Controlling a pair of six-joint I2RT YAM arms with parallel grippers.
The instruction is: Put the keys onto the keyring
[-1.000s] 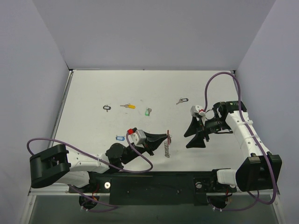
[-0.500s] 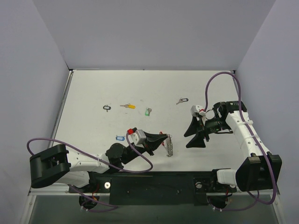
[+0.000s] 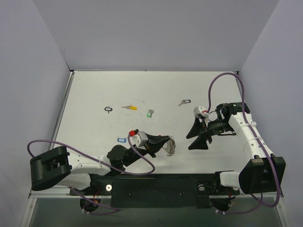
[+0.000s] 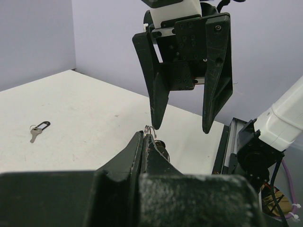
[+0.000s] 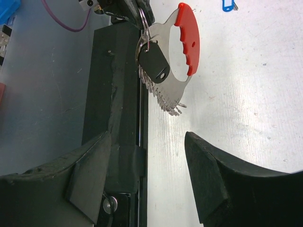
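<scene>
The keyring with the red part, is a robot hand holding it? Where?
Yes. The left gripper is shut on the keyring, pinching its thin silver ring. The right gripper is open and holds nothing.

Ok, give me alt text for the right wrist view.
A keyring with a red grip, black tag and a fan of small silver pieces is held by the shut left tool at the top edge, against the white table. The open right tool frames the bottom with its black fingers.

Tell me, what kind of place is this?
Probably a robot lab test bench: a left arm and right arm bolted to a white table, plain walls around it, little tagged keys.
</scene>
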